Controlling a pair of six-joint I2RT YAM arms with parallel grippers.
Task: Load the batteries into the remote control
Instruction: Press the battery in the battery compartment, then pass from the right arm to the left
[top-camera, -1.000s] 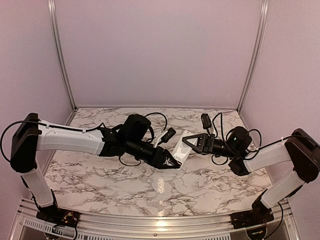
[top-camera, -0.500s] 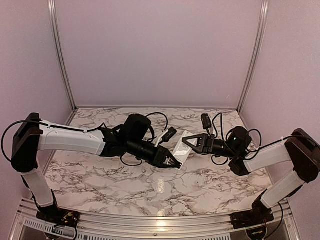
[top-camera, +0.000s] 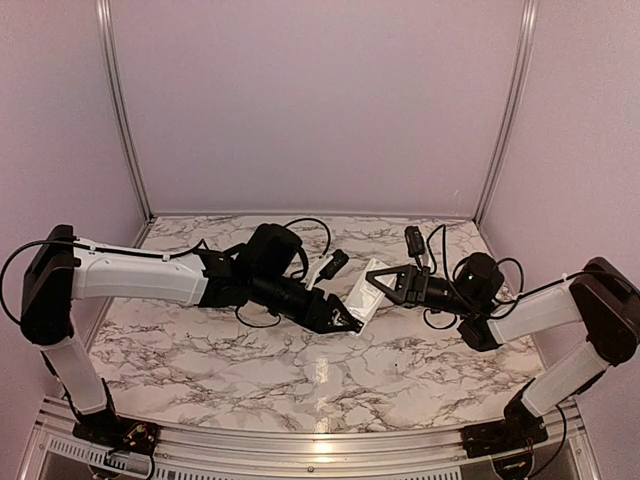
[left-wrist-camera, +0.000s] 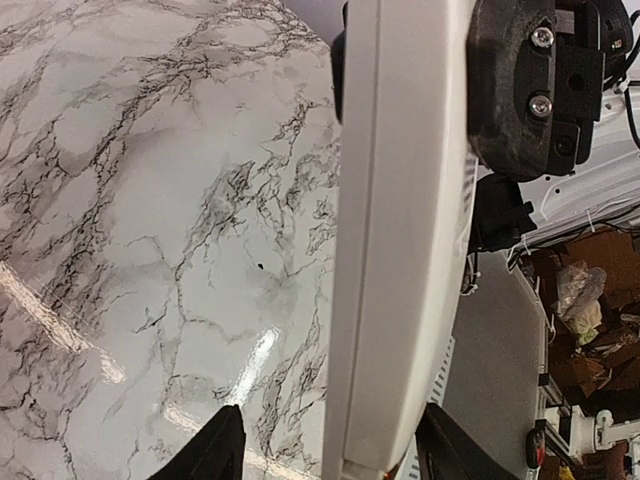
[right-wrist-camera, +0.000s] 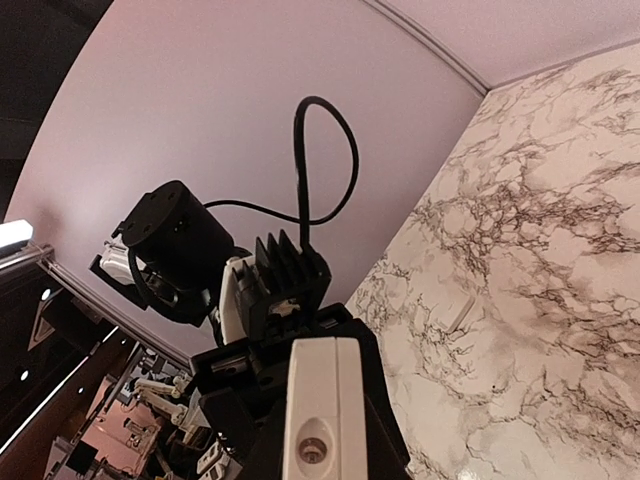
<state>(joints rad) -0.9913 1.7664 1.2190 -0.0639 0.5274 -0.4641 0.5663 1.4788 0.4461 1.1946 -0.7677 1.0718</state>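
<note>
The white remote control (top-camera: 364, 297) is held off the table between both arms. My right gripper (top-camera: 380, 284) is shut on its upper end; in the right wrist view the remote's end face (right-wrist-camera: 318, 400) sits between my black fingers (right-wrist-camera: 385, 420). My left gripper (top-camera: 348, 322) is open, and its jaws straddle the remote's lower end. In the left wrist view the remote (left-wrist-camera: 395, 250) appears edge-on, with a gap between it and my left fingertip (left-wrist-camera: 222, 452). The right gripper (left-wrist-camera: 525, 85) clamps the far end. No batteries are in view.
The marble table (top-camera: 250, 360) lies below the remote. A small white flat strip (right-wrist-camera: 460, 313) lies on the table in the right wrist view. The right gripper's black block (right-wrist-camera: 285, 280) is close behind the remote. Pale pink walls and metal posts (top-camera: 120, 110) enclose the back.
My left gripper has opened wider around the remote's lower end. The right gripper and the remote have shifted only slightly.
</note>
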